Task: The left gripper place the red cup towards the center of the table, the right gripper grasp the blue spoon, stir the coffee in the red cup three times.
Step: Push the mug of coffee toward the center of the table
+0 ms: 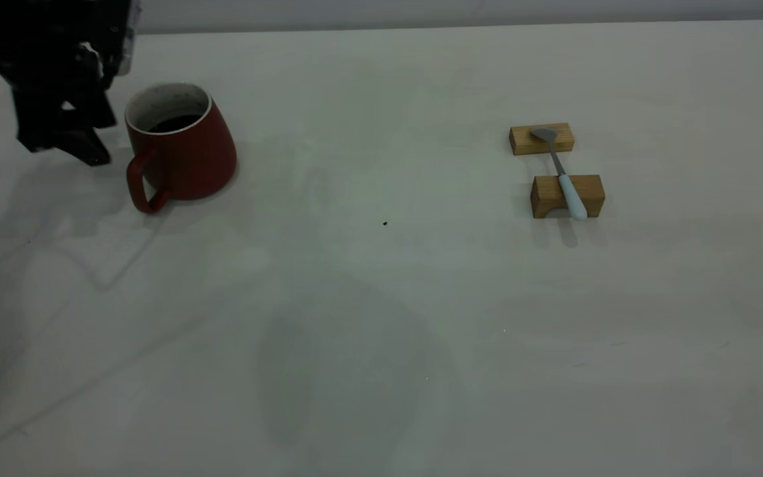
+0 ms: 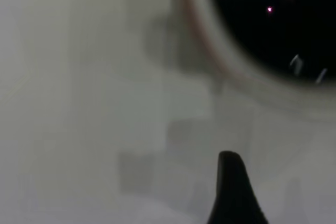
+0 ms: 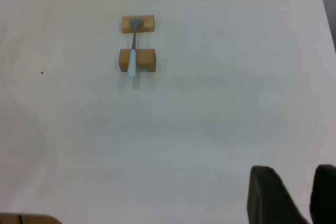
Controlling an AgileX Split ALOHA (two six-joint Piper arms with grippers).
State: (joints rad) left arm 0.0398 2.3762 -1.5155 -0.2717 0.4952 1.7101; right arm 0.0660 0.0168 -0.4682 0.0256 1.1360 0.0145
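Red cup [image 1: 181, 147] with dark coffee [image 1: 174, 123] stands far left on the table [image 1: 381, 318], my left gripper [image 1: 80, 136] just beside it, touching nothing; the gripper is open. The blue spoon [image 1: 563, 175] bridges two wooden blocks [image 1: 567, 195] at right.

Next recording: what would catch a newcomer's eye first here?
The red cup with dark coffee stands at the table's far left, with the black left pincer hovering just beside it, not gripping. At the right, the blue spoon lies bridged across two wooden blocks, untouched; the right pincer shows only in its own wrist view, well away from the spoon.
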